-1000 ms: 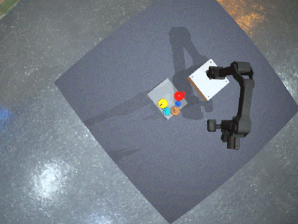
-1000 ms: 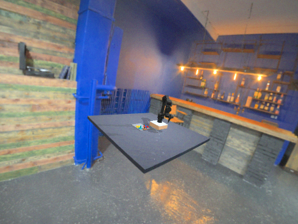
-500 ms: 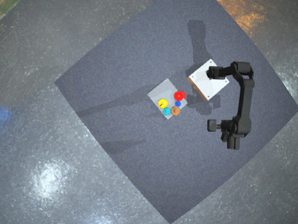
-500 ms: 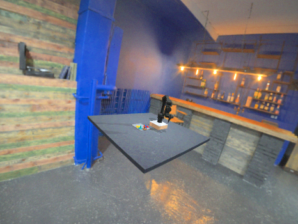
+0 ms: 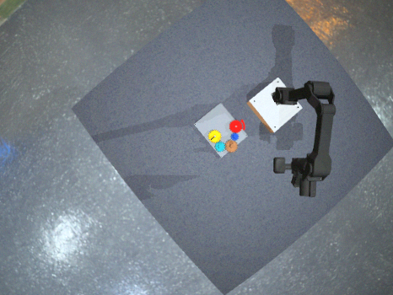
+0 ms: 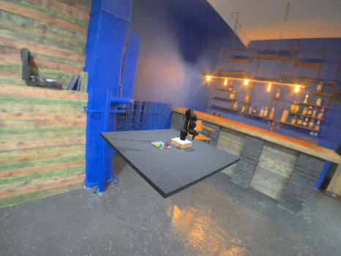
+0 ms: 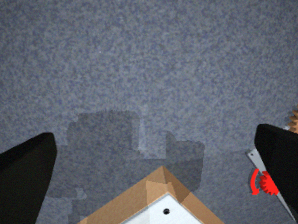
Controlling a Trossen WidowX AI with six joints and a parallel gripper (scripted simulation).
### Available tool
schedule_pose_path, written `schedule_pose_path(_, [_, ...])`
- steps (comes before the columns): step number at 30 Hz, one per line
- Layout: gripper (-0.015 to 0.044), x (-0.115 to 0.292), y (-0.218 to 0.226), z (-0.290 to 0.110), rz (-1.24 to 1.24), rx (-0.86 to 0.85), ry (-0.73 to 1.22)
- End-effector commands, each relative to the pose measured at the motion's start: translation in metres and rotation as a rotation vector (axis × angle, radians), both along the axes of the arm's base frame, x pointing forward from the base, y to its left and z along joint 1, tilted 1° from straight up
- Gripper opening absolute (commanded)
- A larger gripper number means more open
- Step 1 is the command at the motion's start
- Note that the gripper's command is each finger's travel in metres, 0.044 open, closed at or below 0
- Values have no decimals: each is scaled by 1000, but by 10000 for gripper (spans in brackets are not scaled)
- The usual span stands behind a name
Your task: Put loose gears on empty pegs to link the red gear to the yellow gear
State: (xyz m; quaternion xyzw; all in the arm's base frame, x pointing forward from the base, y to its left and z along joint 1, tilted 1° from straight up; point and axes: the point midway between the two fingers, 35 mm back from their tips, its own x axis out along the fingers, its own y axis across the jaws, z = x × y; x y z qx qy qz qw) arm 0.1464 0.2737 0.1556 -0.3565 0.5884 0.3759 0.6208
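Linking the red gear to the yellow gear appears to be the purpose of the blue, brown and cyan gears on the grey board. Full seating cannot be confirmed. The claw stands wide open, empty, and away from the board, presumably for turning clearance. The top view shows the complete row; the wrist view omits yellow, but shows both fingers spread.

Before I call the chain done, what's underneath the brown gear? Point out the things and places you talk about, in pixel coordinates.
The grey board (image 5: 212,118) shows around the brown gear (image 5: 231,146), apparently beneath it. Any peg there is covered, and I can't tell whether the gear sits flat.
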Motion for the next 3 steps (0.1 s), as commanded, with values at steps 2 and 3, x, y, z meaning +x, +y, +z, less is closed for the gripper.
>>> schedule_pose_path(2, [440,0,-1,0,-5,-3,-1])
schedule_pose_path(3, [440,0,-1,0,-5,-3,-1])
